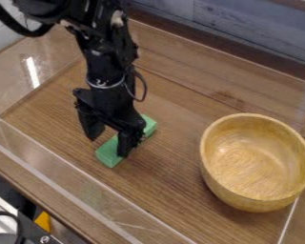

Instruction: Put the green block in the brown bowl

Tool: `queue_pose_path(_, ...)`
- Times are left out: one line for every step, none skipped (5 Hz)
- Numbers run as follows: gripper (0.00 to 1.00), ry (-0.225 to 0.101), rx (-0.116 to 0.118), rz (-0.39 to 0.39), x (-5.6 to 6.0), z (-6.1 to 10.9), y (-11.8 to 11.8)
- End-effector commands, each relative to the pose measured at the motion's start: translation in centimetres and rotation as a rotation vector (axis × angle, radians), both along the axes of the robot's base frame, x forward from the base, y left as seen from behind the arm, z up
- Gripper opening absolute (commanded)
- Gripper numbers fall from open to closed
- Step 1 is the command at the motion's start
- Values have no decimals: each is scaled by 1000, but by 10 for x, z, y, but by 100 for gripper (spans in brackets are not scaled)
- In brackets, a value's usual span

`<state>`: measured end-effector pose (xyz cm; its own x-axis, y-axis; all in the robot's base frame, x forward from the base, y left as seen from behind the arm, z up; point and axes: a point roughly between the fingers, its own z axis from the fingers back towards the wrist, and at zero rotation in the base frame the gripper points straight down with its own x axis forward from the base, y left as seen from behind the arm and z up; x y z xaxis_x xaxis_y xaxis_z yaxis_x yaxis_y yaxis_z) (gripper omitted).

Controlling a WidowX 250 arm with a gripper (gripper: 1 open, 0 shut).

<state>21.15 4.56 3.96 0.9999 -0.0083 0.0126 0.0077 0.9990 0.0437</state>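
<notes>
The gripper (110,138) is pointed straight down, its two dark fingers (125,141) spread wide, and nothing is gripped between them. It is positioned low over the green block (130,141), with one finger seen in front of the block's middle and the other to the block's left, above the surface (181,110). Whether the fingertips touch the block or the surface cannot be told from this view. The black arm (104,48) is seen rising from the gripper toward the upper left corner of the picture.

The green block is laid flat on the surface, its long axis running diagonally from lower left to upper right. Its lower left end and upper right end are visible on either side of the finger, while part of its middle is hidden by that finger.

The brown bowl (293,143) is set upright on the surface to the right, well apart from the block and the gripper. Its inside is seen to hold nothing, and its thick rim and pale wood grain are visible.

The surface is of dark wood grain and is enclosed by clear walls (66,186), with reflections seen on the near one.
</notes>
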Motion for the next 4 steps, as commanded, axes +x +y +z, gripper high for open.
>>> queue_pose_path(100, -27, 10, -4, 6, 0, -2)
queue_pose_path(100, -30, 10, -5, 7, -3, -5)
queue_pose_path(100, -29, 10, -9, 9, -4, -7)
queue_pose_path(100, -27, 7, -13, 10, -4, -9)
